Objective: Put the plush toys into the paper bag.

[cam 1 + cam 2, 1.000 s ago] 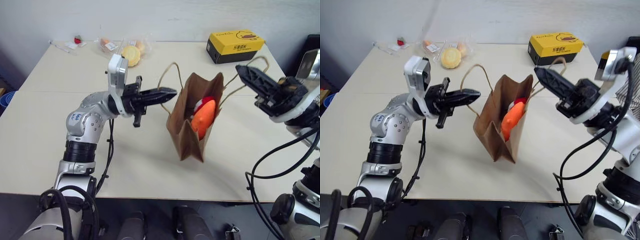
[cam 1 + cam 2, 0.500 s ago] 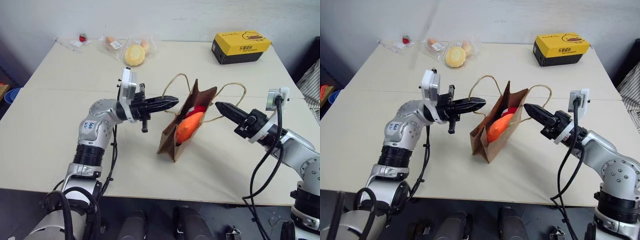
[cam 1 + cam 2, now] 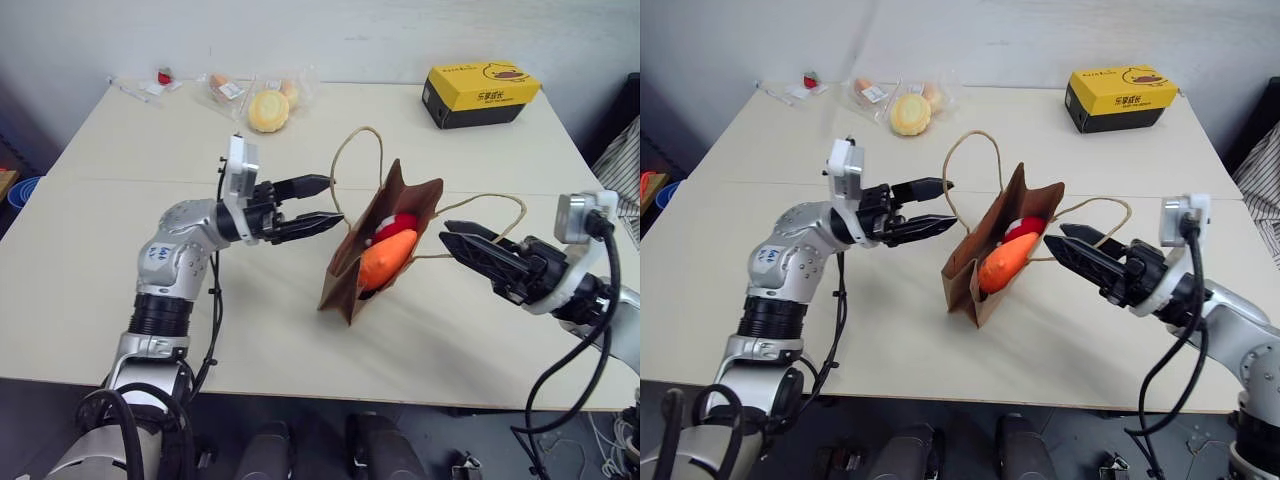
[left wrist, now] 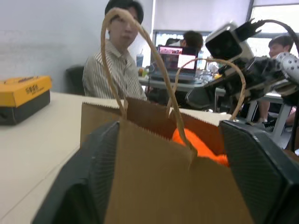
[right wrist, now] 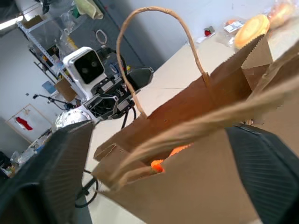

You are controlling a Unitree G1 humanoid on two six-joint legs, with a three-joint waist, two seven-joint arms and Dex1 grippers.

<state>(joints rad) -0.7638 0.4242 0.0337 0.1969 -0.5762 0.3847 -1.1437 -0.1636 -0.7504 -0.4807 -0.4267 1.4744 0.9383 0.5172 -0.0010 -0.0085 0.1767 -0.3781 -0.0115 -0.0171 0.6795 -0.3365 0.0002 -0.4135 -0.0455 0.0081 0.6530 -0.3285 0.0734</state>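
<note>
The brown paper bag [image 3: 348, 272] stands open on the table [image 3: 100, 250], leaning a little. Inside it sit the plush toys: the orange one [image 3: 385, 262] and, above it, the red-and-white one [image 3: 398, 226]. My left gripper [image 3: 335, 198] is open just left of the bag's mouth, beside the upright handle loop [image 3: 356, 150]. Right of the bag my right gripper [image 3: 447, 236] is open too. In the right wrist view the other handle cord [image 5: 196, 125] runs loose between its fingers. The left wrist view has the bag [image 4: 154, 182] between my spread fingers.
A yellow-and-black box [image 3: 480, 92] sits at the far right of the table. Wrapped buns [image 3: 265, 108] and a small red item [image 3: 163, 76] lie at the far left. People sit at desks beyond the table in the left wrist view.
Both grippers have gone from shut on the bag's handle cords to open, and both hands have sunk. The bag rests on the table with its handles loose.
</note>
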